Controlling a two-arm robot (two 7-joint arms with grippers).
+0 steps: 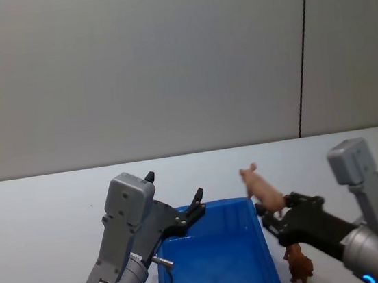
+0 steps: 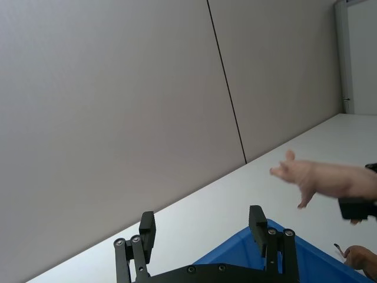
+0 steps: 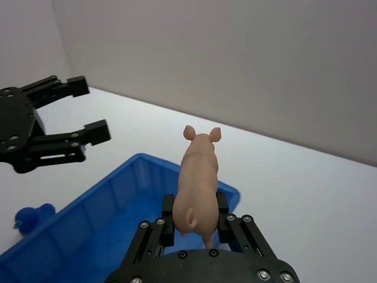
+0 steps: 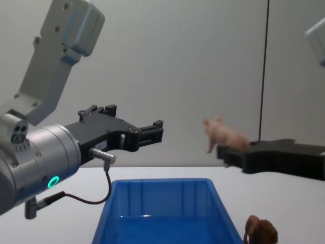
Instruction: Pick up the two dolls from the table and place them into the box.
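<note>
You're releasing doll 1: the right gripper (image 3: 196, 219) is opening around the pale pink plastic pig (image 3: 197, 177), airborne by the far right corner of the bright blue ribbed plastic bin (image 1: 217, 262). Next, let it drop onto the bin's floor. The left gripper (image 2: 201, 219) hovers spread, empty. The shaggy brown toy lion (image 1: 299, 264) stands on the white tabletop (image 1: 46, 214) beside the bin's right wall. The bin's near end is cut off.

Bare lab-like room: white table (image 1: 31, 202), seamed grey wall panels (image 1: 131, 66).
</note>
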